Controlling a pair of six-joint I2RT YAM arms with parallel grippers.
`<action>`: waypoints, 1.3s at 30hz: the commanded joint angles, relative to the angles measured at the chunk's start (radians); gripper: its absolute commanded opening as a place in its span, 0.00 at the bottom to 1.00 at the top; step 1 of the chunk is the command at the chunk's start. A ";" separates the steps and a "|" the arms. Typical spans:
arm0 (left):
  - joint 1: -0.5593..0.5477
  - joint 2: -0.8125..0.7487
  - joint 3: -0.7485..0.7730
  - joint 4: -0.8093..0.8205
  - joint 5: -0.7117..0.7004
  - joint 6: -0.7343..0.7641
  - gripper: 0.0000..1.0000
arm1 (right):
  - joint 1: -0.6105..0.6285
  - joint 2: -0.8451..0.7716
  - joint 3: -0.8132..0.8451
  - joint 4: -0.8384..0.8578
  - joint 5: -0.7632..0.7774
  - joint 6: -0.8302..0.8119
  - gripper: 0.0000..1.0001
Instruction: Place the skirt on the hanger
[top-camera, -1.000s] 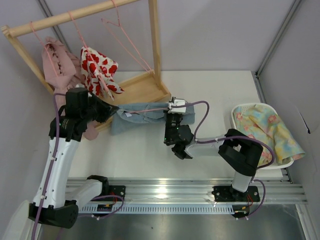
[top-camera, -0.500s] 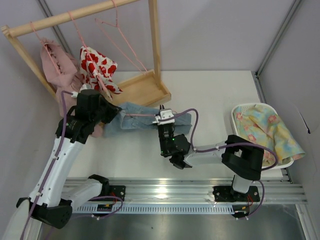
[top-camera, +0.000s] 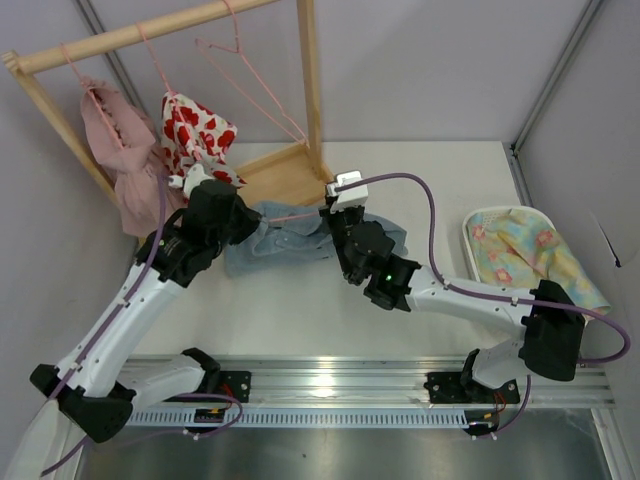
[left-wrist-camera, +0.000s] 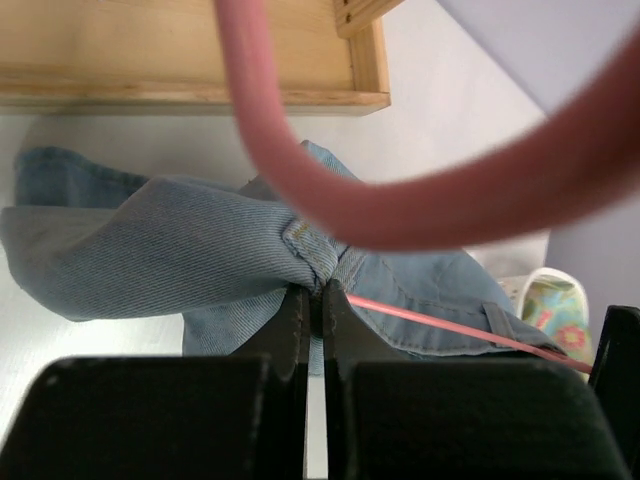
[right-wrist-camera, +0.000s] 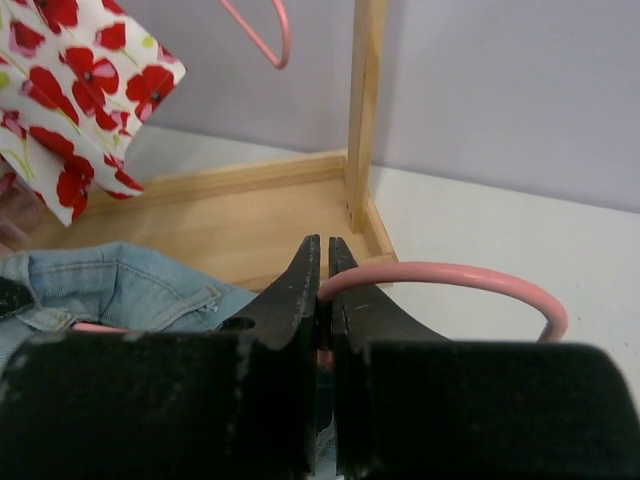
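Note:
The light blue denim skirt (top-camera: 290, 238) is held up bunched above the table in front of the rack's base. My left gripper (top-camera: 243, 218) is shut on a fold of the skirt (left-wrist-camera: 200, 250) at its left end. My right gripper (top-camera: 332, 215) is shut on the thin pink hanger (top-camera: 296, 215), whose wire runs across the top of the skirt. In the right wrist view the jaws pinch the hanger (right-wrist-camera: 450, 275) where its hook starts, with the skirt (right-wrist-camera: 120, 285) to the left. In the left wrist view the hanger (left-wrist-camera: 450, 325) crosses the denim, and a blurred pink curve passes close to the lens.
A wooden clothes rack (top-camera: 150, 30) stands at the back left, its base tray (top-camera: 285, 178) just behind the skirt. On it hang a pink ruffled dress (top-camera: 115, 150), a white garment with red flowers (top-camera: 195, 130) and an empty pink hanger (top-camera: 250, 80). A white basket (top-camera: 470, 232) with floral cloth (top-camera: 530, 260) sits right.
Both grippers have moved towards the rack base. The left gripper came right and the right gripper went farther back, and the skirt is bunched more between them.

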 joint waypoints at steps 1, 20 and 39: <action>-0.063 0.031 0.097 0.156 0.082 0.003 0.00 | 0.021 0.012 0.086 -0.142 -0.141 0.100 0.00; -0.048 -0.092 0.354 0.021 -0.107 0.112 0.00 | -0.031 -0.110 -0.116 0.031 -0.075 -0.330 0.00; -0.075 -0.027 0.272 0.129 0.068 0.020 0.00 | -0.011 0.028 0.099 -0.012 0.091 -0.356 0.00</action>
